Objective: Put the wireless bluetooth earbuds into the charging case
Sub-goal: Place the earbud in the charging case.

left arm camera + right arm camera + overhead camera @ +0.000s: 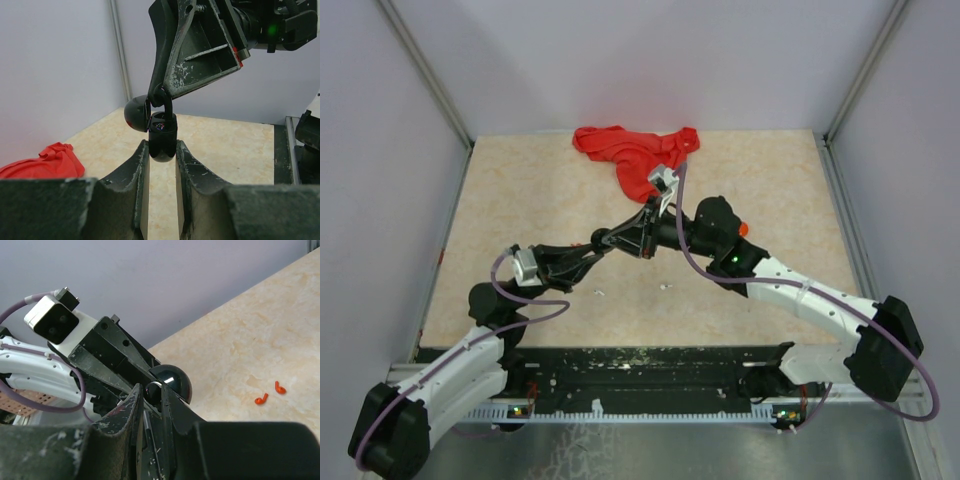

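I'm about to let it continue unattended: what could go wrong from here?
The left hand pinches the black case in mid-air by its rounded lower half; a push from the right hand above might squeeze it out. The open lid hangs beside the right hand's fingers and could get knocked. Those fingers mostly cover the case's mouth, so a poor fit may go unnoticed.

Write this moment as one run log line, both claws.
left claw: shut on black case, lid open | right claw: tips at case opening, grip unclear | two red earbuds: lying on table
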`<state>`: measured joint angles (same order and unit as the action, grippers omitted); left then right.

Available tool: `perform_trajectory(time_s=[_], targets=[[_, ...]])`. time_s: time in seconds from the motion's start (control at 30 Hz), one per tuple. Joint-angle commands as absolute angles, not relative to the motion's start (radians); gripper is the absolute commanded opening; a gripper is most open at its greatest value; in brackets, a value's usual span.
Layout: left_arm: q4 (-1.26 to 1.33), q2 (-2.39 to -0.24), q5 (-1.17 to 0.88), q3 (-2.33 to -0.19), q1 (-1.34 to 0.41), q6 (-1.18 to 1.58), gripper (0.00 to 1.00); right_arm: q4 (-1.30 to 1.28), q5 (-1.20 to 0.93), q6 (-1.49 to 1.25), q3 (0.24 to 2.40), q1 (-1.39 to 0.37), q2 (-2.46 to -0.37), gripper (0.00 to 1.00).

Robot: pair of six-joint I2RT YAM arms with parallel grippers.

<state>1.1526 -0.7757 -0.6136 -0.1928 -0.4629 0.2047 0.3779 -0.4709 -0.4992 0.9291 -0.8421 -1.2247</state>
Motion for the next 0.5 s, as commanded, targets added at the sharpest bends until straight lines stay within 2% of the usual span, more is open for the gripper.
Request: perform_trajectory(time_s=[0.0,0.47], targets=[[1.221,-0.754,-0.589,-0.183,-0.456,0.215,0.01,0.406,-0.455,-0.502,0.907,-0.845,-1.202,0.11],[1.229,-0.744,-0.575,-0.179,-0.445,0.224,0.01,0.419,-0.394,-0.545,0.869,-0.845,-1.177,0.11]])
